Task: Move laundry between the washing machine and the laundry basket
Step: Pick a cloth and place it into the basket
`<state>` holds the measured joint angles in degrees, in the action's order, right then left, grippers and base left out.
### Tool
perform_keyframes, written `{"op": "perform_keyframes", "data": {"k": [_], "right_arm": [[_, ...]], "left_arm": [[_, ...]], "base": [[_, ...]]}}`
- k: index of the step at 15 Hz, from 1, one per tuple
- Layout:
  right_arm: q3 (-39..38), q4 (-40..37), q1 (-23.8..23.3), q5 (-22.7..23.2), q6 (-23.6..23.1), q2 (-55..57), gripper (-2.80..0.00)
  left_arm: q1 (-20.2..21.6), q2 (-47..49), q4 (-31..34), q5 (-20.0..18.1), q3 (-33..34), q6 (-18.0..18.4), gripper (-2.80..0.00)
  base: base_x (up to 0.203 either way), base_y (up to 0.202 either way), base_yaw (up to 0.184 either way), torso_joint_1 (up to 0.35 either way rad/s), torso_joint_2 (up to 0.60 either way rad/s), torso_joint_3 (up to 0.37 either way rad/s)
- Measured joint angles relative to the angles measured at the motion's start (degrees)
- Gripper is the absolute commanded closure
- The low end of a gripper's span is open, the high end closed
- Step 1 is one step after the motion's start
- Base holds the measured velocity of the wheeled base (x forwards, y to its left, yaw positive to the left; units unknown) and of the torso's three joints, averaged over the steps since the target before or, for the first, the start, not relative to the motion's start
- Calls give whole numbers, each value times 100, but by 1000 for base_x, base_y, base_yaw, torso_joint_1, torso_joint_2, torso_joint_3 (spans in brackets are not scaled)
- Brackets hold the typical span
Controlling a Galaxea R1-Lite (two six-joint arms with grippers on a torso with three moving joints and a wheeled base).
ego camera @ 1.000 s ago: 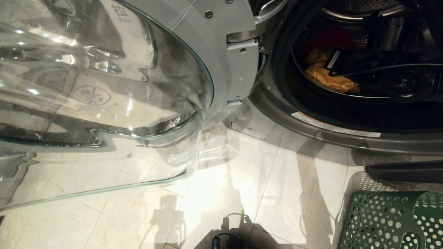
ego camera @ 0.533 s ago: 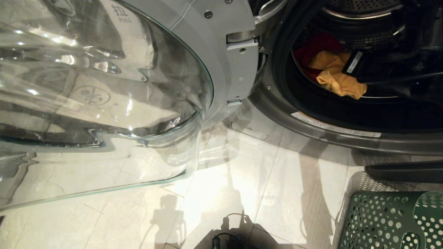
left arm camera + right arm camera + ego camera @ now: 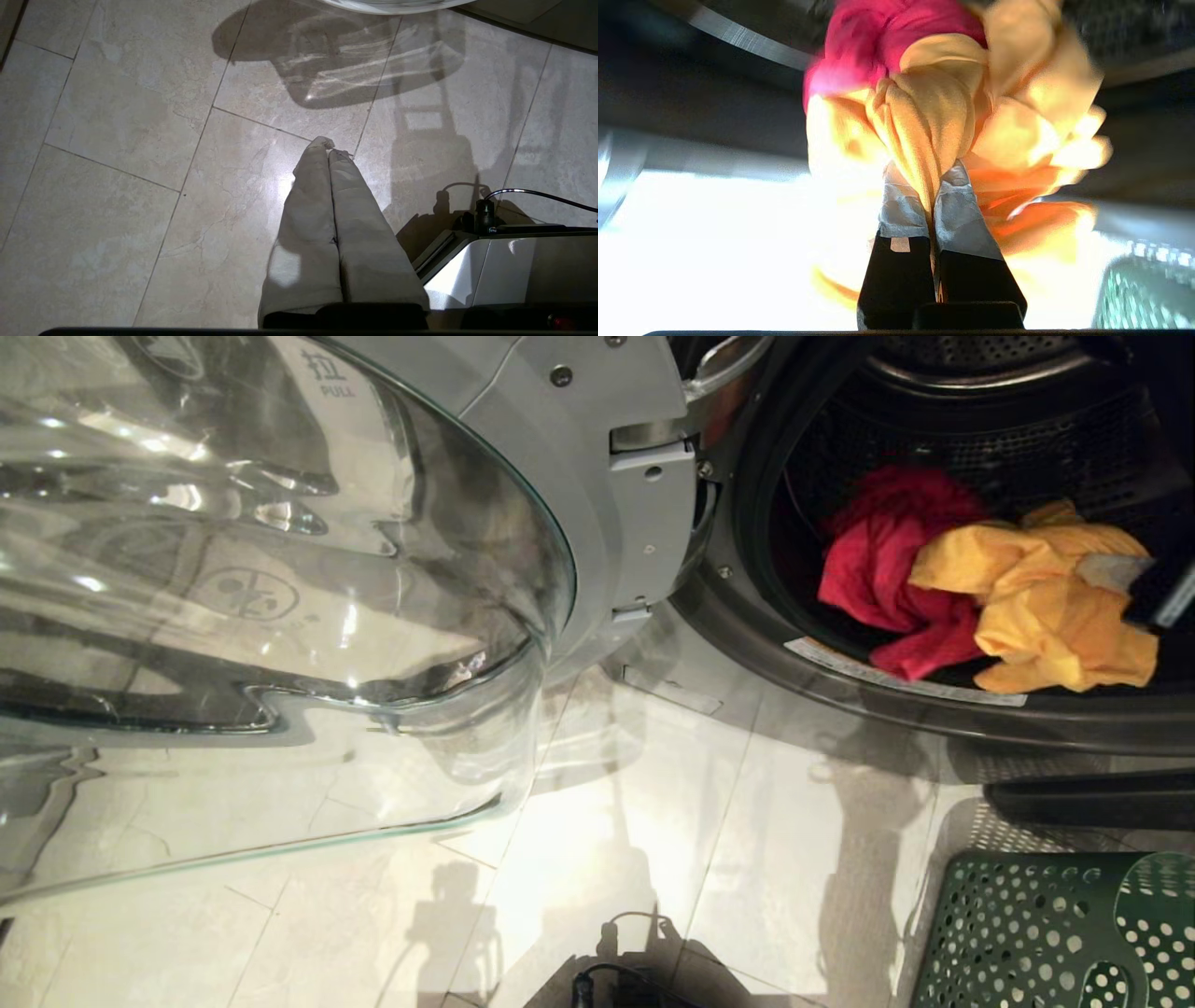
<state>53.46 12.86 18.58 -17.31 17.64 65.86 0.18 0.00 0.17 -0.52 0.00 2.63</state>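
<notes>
Since a second ago the yellow-orange garment (image 3: 1046,607) has come forward from deep in the drum to the door lip of the washing machine (image 3: 840,700), at right of frame, dragging the pink-red garment (image 3: 887,569) along. Right gripper (image 3: 931,193): jaws pinching the yellow cloth. Extraction is under way; the laundry basket (image 3: 1027,933) waits lower right. Left gripper (image 3: 329,149) is pressed together, empty, over floor tiles. The cloth is bunched and creased.

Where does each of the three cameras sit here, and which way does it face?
Head view: high up, looking down at the open washing machine, glass door, floor; right hand at the right edge.
Left wrist view: behind the shut left hand, facing floor tiles.
Right wrist view: behind the right hand, shut on the yellow garment.
Shared: head and right wrist views both show the pink garment and green basket.
</notes>
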Motion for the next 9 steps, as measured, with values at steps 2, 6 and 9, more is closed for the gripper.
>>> {"op": "perform_keyframes", "data": {"k": [2, 6, 9], "right_arm": [[-484, -444, 276, 23, -1, -737, 0], [-1080, -1657, 957, 150, -109, -1971, 0], [-1220, -2822, 1279, 199, -269, -2757, 0]], "left_arm": [[-2, 0, 1, 0, 0, 0, 0], [-2, 0, 1, 0, 0, 0, 0], [-5, 0, 1, 1, 0, 0, 0]], "base": [[0, 0, 0, 0, 0, 0], [0, 0, 0, 0, 0, 0], [0, 0, 0, 0, 0, 0]]}}
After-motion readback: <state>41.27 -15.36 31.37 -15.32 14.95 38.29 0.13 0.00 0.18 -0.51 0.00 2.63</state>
